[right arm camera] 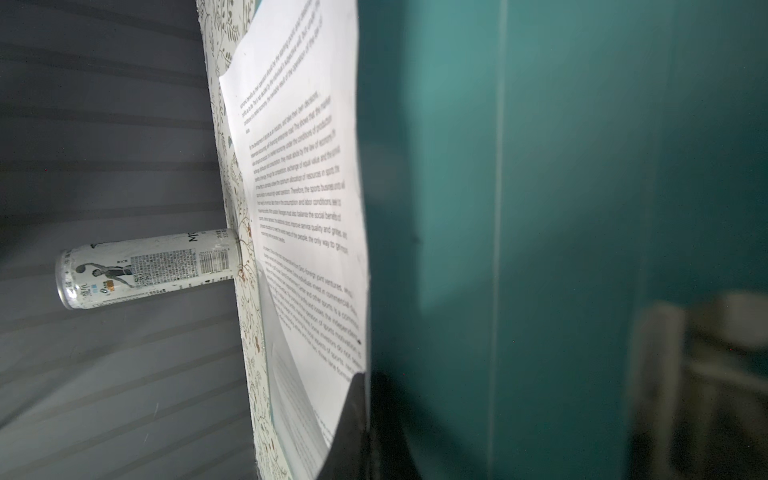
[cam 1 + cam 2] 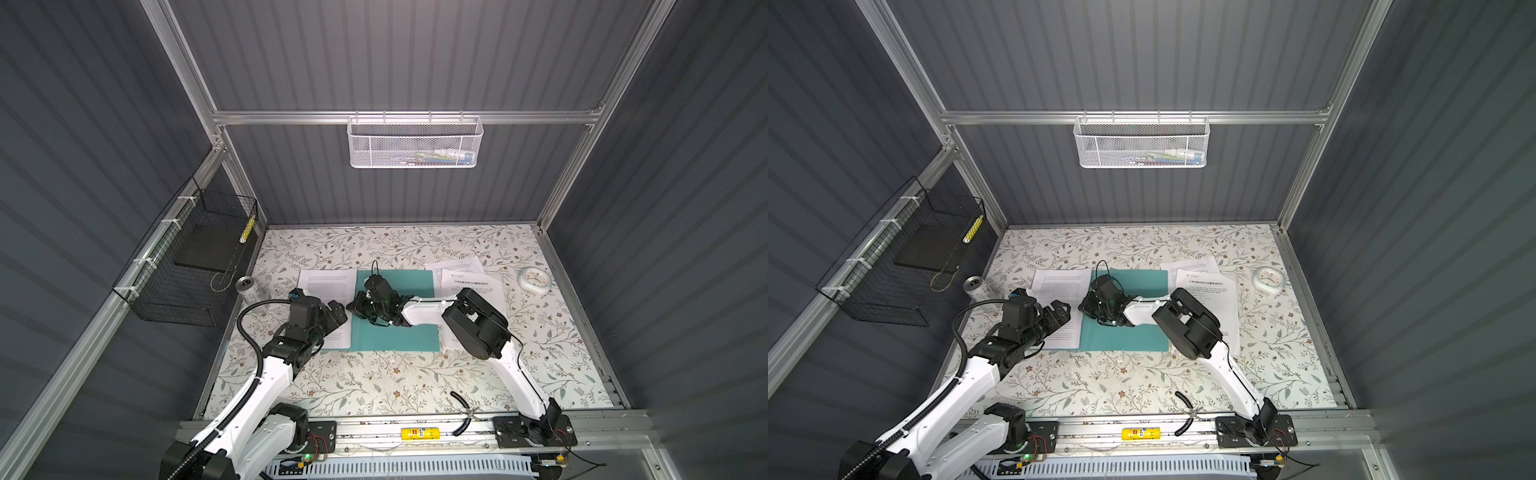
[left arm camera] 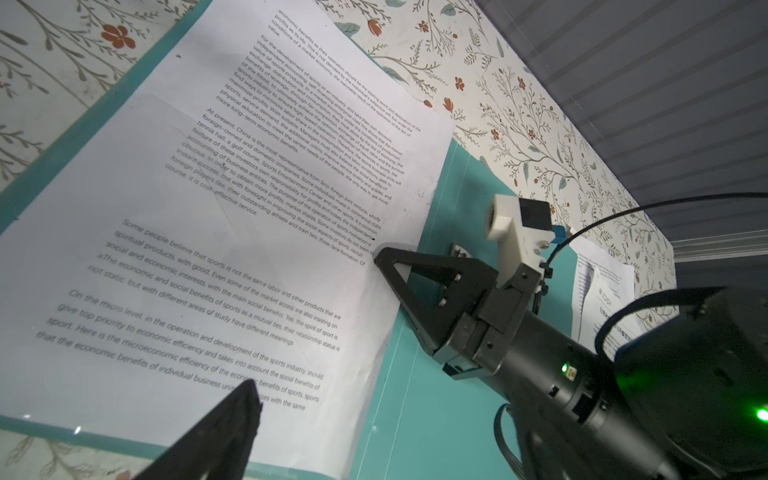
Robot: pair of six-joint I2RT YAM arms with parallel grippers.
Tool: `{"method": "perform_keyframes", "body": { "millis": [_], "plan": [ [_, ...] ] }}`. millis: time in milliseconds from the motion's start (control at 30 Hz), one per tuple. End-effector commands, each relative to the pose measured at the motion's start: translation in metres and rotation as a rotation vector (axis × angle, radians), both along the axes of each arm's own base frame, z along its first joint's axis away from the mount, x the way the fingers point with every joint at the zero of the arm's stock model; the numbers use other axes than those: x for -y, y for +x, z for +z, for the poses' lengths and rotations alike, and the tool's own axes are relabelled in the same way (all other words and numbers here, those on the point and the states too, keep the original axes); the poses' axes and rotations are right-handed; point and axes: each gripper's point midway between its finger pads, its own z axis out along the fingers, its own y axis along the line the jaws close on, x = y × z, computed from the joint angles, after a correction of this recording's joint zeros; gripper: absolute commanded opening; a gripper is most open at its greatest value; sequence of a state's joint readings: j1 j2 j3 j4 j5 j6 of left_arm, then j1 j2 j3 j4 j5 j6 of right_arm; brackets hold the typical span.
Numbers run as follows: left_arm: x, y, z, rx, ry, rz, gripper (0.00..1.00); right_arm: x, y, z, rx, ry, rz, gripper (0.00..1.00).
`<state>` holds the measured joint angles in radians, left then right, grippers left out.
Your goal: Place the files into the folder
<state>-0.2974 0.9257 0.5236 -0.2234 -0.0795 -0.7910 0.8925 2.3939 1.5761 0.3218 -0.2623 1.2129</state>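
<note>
Ok, status. Folder (image 2: 395, 336) (image 2: 1129, 336) lies open and flat mid-table (image 2: 374, 386), teal inside facing up. One printed sheet (image 2: 326, 284) (image 3: 208, 208) sits on its left leaf, with teal border showing around the sheet's outer edges in the left wrist view. The right leaf is bare.

My right gripper (image 2: 351, 307) (image 3: 380, 255) reaches across the bare leaf with its jaws pressed together. The tip is down on the sheet's spine-side edge. I can't tell whether paper is caught between the jaws or the tip is only pressing on it.

My left gripper (image 2: 337, 316) (image 2: 1061, 313) is spread wide and holds nothing, over the near part of that same sheet. One finger (image 3: 224, 432) shows dark above the bottom lines of text.

Two more files (image 2: 469, 278) (image 2: 1204, 282) lie overlapping on the table just right of the folder, partly under my right arm.

The can (image 2: 249, 289) (image 1: 145, 270) stands left of the folder, and the clock (image 2: 535, 280) lies far right.
</note>
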Motion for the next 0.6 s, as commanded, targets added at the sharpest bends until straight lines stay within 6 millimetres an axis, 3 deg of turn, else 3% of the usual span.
{"method": "perform_keyframes", "body": {
  "millis": [0, 233, 300, 367, 567],
  "plan": [
    [-0.006, -0.003, -0.001, 0.005, -0.001, 0.025, 0.95, -0.004, -0.012, 0.012, 0.010, -0.001, 0.032, 0.00],
    [-0.007, -0.006, -0.001, 0.007, -0.002, 0.030, 0.95, -0.004, -0.015, 0.015, 0.017, -0.005, 0.042, 0.00],
    [-0.008, -0.006, -0.001, 0.007, 0.001, 0.030, 0.95, -0.002, -0.015, 0.019, 0.025, -0.007, 0.041, 0.06],
    [-0.008, -0.006, 0.000, 0.011, 0.003, 0.032, 0.95, 0.000, -0.014, 0.025, 0.049, -0.015, 0.045, 0.19],
    [-0.007, 0.001, 0.005, 0.047, 0.012, 0.021, 0.97, 0.013, -0.008, 0.058, 0.169, -0.068, 0.094, 0.34]
  ]
}}
